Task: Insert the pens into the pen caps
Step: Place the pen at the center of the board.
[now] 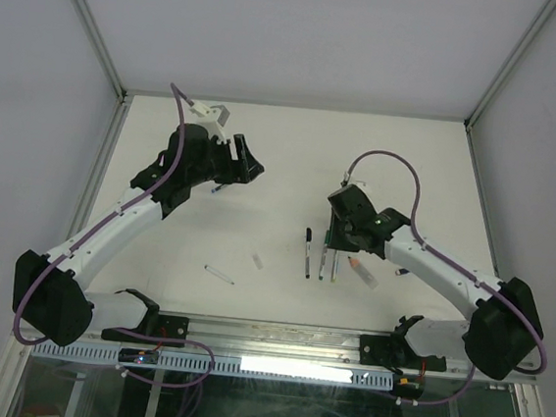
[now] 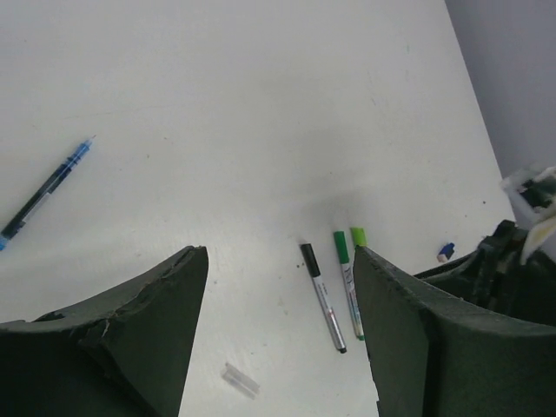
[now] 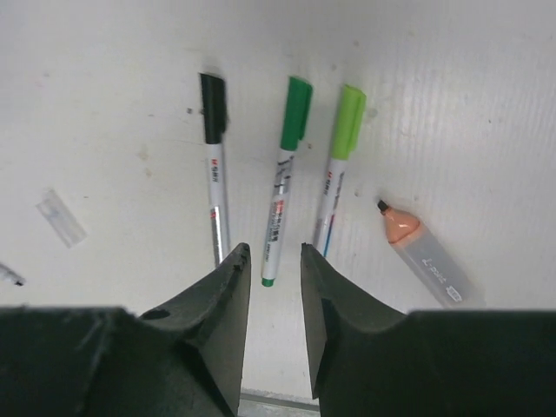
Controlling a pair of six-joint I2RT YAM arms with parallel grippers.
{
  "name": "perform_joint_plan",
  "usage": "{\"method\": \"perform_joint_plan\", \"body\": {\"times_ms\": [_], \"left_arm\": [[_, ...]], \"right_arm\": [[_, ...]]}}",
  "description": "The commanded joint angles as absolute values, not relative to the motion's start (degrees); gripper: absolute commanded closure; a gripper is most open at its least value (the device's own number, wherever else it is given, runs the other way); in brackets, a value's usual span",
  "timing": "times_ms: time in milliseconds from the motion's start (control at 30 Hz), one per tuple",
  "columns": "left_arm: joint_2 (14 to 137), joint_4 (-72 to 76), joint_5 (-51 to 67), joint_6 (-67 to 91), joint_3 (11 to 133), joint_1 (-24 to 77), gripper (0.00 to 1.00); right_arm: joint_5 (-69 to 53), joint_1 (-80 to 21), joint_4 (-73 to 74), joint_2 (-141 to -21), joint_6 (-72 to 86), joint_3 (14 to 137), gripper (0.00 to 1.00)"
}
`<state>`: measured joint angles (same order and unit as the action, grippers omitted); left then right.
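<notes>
White table (image 1: 293,151) inside a pale enclosure: three capped pens (image 1: 323,257) lie in a row by the right gripper (image 1: 339,236). Left wrist: left gripper (image 2: 278,252) spread and empty, uncapped blue pen (image 2: 43,193) well aside. Right wrist: jaws narrowly parted, gripping nothing (dark-green pen (image 3: 285,174) beneath); orange-tipped pen (image 3: 426,256) lies uncapped; blue pen probably next, needing its cap.

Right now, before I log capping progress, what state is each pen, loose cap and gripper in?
Black-capped white pen: capped.
Dark-green-capped white pen: capped.
Light-green-capped white pen: capped.
Thick clear orange-tipped highlighter: uncapped.
Dark blue pen: tip bare.
Thin white pen: too small to tell.
Small clear plastic tube: lying loose.
Small blue cap: lying loose.
Left gripper: open, empty.
Right gripper: slightly open, empty.
</notes>
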<state>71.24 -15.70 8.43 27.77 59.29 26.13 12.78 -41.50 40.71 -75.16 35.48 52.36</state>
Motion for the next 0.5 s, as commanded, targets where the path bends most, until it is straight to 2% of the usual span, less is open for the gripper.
{"method": "perform_joint_plan", "body": {"times_ms": [0,267,467], "left_arm": [[70.08,-16.62,5.58,20.53,61.36,25.58,0.31],[70.48,-19.14,2.89,8.99,64.18,25.44,0.32],[77.25,-22.44,3.21,4.12,67.90,24.22,0.31]], "right_arm": [[9.16,-41.31,32.47,-69.55,29.59,51.56,0.68],[-1.02,-41.31,22.51,-64.68,25.05,47.17,0.66],[-2.95,-41.31,20.77,-64.41,24.36,45.85,0.66]]}}
